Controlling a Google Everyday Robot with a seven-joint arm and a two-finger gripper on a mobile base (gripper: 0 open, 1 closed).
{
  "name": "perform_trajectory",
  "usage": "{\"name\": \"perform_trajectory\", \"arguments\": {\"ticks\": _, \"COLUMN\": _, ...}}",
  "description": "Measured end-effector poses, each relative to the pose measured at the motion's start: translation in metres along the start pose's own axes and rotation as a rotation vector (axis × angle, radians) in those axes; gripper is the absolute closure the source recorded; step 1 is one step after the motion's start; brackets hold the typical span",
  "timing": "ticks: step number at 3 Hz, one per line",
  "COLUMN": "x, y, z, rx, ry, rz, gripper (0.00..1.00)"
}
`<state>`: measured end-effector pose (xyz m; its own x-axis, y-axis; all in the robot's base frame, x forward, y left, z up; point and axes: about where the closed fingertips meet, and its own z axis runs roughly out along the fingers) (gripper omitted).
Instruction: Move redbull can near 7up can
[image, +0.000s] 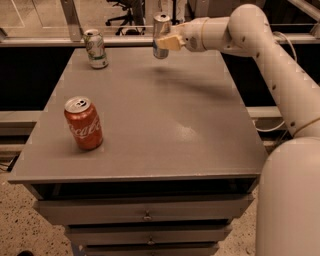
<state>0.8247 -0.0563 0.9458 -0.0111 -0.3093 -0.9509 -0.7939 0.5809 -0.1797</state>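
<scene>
Three cans are in view, one of each kind. At the top centre, the gripper (163, 44) is closed around the redbull can (161, 24), apparently lifted clear of the grey table (165, 125). The 7up can (95, 48) stands at the upper left, and the Coca-Cola can (83, 123) stands at the left.

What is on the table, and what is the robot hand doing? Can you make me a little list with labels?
gripper: at the far side of the table, shut on the redbull can
redbull can: upright in the gripper, lifted off the table
7up can: standing at the far left corner, to the left of the redbull can, with a gap between them
Coke can: standing on the near left, alone
table: grey top, drawers underneath
</scene>
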Motion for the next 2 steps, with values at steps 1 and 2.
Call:
{"name": "perform_trajectory", "arguments": {"ticks": 1, "x": 0.002, "y": 0.034, "z": 0.06, "rx": -0.09, "ry": 0.055, "rz": -0.018, "gripper": 1.0}}
{"name": "perform_trajectory", "arguments": {"ticks": 2, "x": -0.002, "y": 0.053, "z": 0.091, "rx": -0.134, "ry": 0.078, "rz": -0.031, "gripper": 1.0}}
